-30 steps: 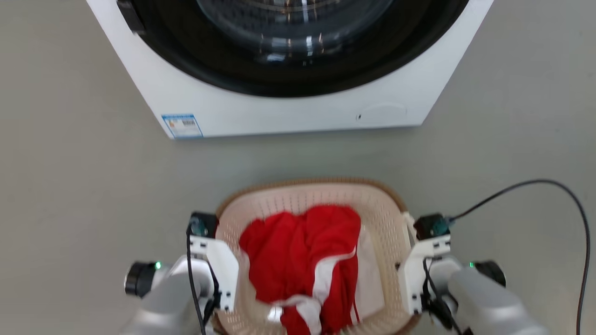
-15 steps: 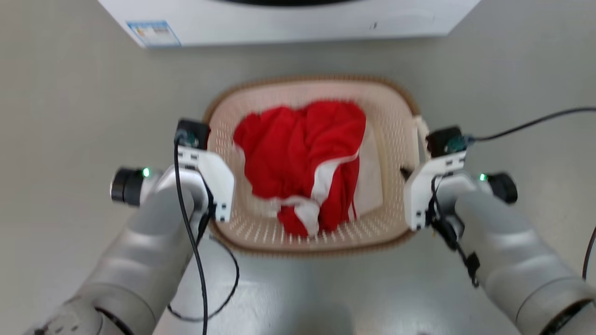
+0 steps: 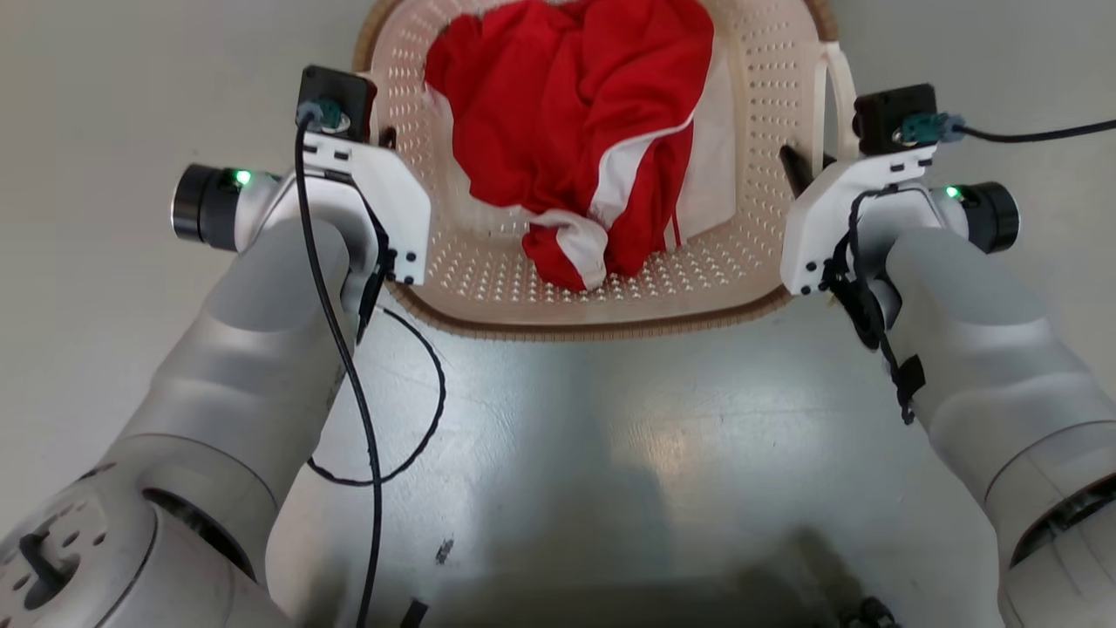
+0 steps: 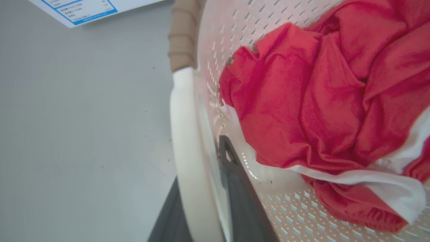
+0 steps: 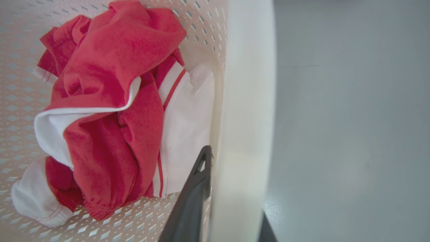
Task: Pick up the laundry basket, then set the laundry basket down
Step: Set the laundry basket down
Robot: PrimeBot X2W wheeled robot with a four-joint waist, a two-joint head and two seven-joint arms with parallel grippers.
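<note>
The laundry basket [image 3: 602, 324], cream and perforated with a brown rim, sits at the top of the head view between my two arms. It holds red and white clothes [image 3: 575, 113]. My left gripper [image 3: 384, 138] is shut on the basket's left white loop handle [image 4: 183, 111], with one dark finger [image 4: 231, 168] inside the wall and one outside. On the other side, my right gripper [image 3: 806, 166] is shut on the right handle [image 5: 248, 84], its inner finger [image 5: 200, 171] beside the white cloth. The clothes [image 4: 302, 101] [image 5: 111, 101] lie loose in the basket.
Grey floor surrounds the basket. Bare, shiny floor lies just below it in the head view. A black cable [image 3: 1029, 135] runs right from the right wrist, and another loops by my left forearm [image 3: 410, 436]. A washer's label corner [image 4: 84, 8] shows ahead.
The head camera has tilted down, so the washer has left the picture and the basket with both grippers sits higher and larger. Both grippers keep their hold on the handles.
</note>
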